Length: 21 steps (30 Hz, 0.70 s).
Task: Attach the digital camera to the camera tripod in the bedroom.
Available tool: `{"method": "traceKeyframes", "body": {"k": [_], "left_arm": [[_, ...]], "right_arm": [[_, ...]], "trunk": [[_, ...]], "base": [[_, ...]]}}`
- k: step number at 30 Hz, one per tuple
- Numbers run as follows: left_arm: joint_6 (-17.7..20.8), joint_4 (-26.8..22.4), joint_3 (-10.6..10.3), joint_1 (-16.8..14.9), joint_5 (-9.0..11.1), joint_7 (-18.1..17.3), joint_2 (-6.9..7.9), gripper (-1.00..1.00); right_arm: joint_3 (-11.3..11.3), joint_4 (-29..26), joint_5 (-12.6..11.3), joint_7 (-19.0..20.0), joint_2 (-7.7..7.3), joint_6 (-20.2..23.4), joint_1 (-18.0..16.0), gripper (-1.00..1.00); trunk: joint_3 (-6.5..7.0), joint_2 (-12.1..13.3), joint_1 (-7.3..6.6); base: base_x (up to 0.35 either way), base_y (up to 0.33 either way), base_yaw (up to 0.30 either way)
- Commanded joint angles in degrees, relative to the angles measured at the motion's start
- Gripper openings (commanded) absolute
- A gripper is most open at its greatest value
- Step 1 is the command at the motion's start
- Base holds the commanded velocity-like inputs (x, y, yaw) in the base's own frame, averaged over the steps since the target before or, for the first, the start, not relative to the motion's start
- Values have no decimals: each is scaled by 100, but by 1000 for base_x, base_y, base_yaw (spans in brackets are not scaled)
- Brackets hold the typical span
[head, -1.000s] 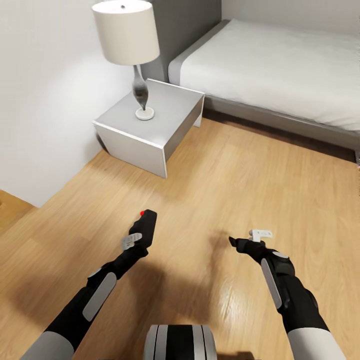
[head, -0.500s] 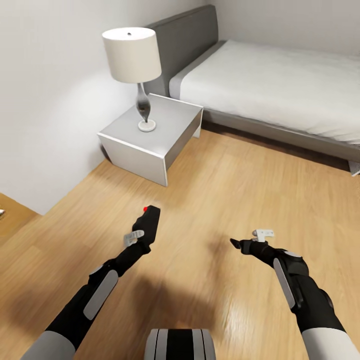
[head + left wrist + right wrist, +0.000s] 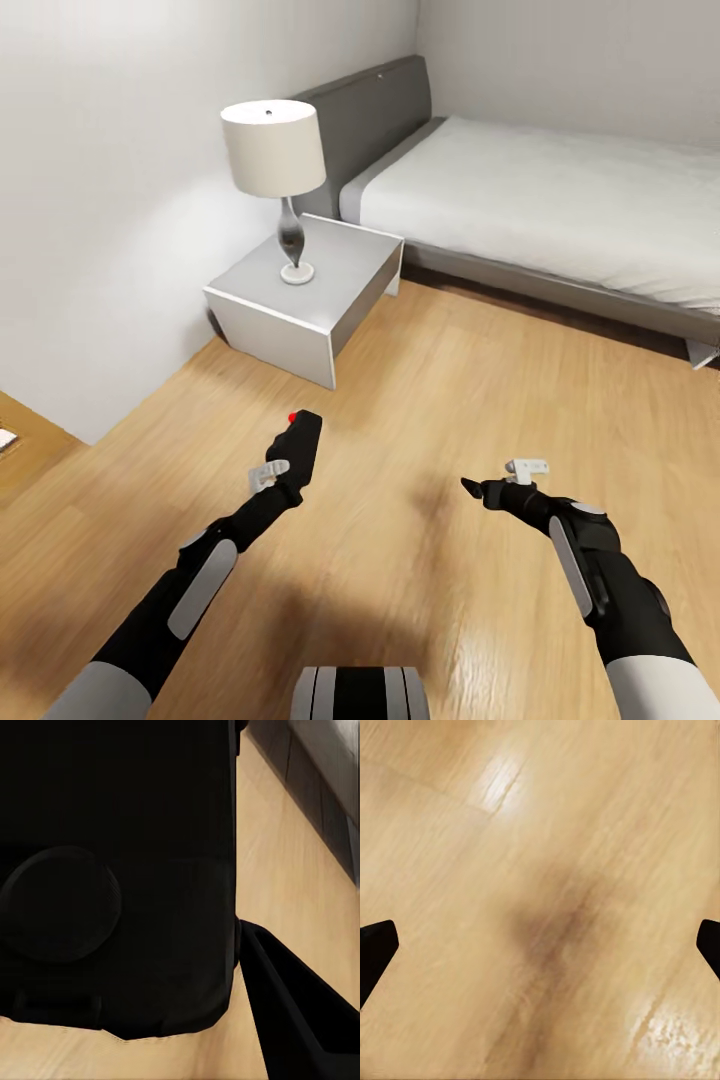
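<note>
Left hand (image 3: 290, 470) pinching the camera (image 3: 301, 447), held above the floor (image 3: 420, 380), red button (image 3: 292, 417) up. Right hand (image 3: 478, 489) spread, nothing in it, fingertips (image 3: 375, 949) wide apart over bare floor. Bed (image 3: 560, 200), nightstand (image 3: 305, 290) with lamp (image 3: 276, 160) ahead.

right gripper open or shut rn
Open. In the right wrist view the two black fingertips sit at opposite edges with bare wood floor between them, and the right gripper holds nothing.
</note>
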Motion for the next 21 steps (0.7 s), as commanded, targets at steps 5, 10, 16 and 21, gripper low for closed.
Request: {"method": "traceKeyframes", "body": {"k": [5,10,16,21], "left_arm": [[31,-15,9,-2,44,0,1,-100],[28,-15,18,-2,41,7,0,-100],[1,-10,24,-2,63,9,0,-100],[-31,-10,24,-2,65,10,1,-100]], "right_arm": [[-8,-7,-44,7,0,59,-2,100],[-8,-10,-49,14,0,64,-2,100],[-8,-11,-50,16,0,69,-2,100],[-9,-11,-51,15,0,68,-2,100]], "trunk": [[108,5,-14],[218,12,-26],[351,20,-42],[462,27,-55]], "base": [[0,0,0],[0,0,0],[0,0,0],[0,0,0]]}}
